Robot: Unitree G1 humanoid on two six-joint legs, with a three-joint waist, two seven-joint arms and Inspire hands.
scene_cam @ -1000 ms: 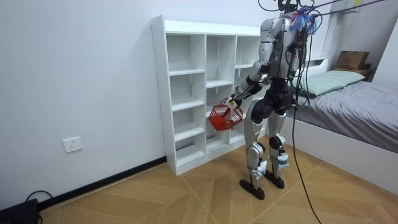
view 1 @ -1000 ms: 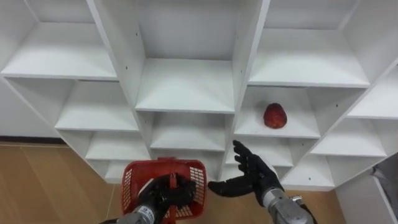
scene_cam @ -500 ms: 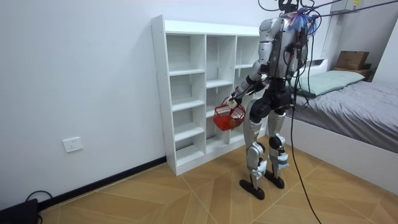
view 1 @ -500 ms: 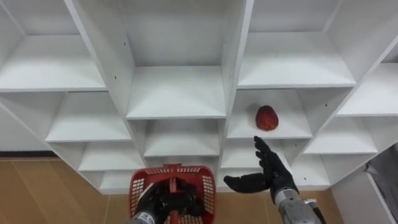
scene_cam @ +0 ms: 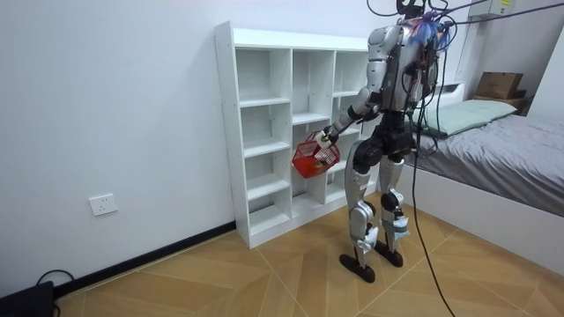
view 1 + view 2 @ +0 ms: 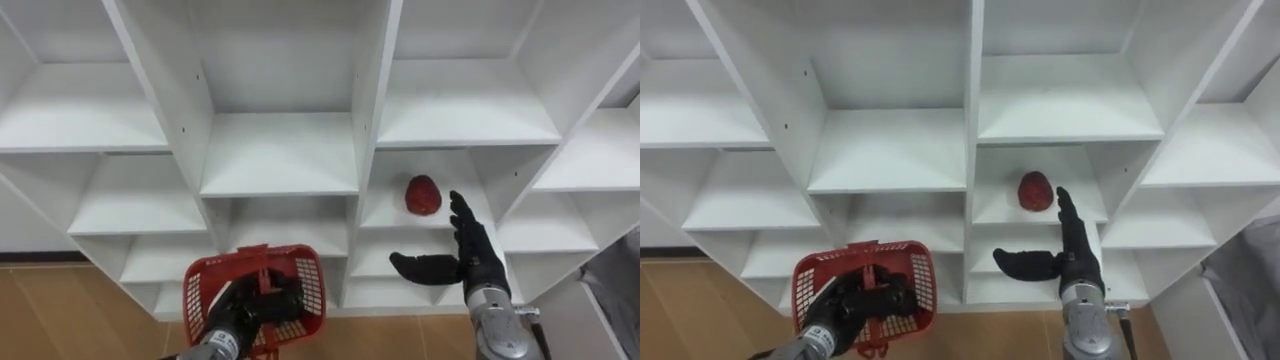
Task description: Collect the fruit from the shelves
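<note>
Nearest, left hand (image 6: 252,312) has its fingers curled round the handle of a red plastic mesh basket (image 6: 312,288). Right hand (image 6: 470,262) is raised with fingers straight, thumb spread, holding nothing, just beside the round red fruit (image 6: 423,195) on a shelf of the white cubby closet (image 6: 280,150).

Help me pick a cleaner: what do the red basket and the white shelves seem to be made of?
The basket is most likely moulded plastic with a slightly glossy red finish; its walls are a grid of small, even holes. The shelves are probably laminated board with a smooth matte white finish; the signs are flat, thick panels and small drilled holes in the uprights.
</note>
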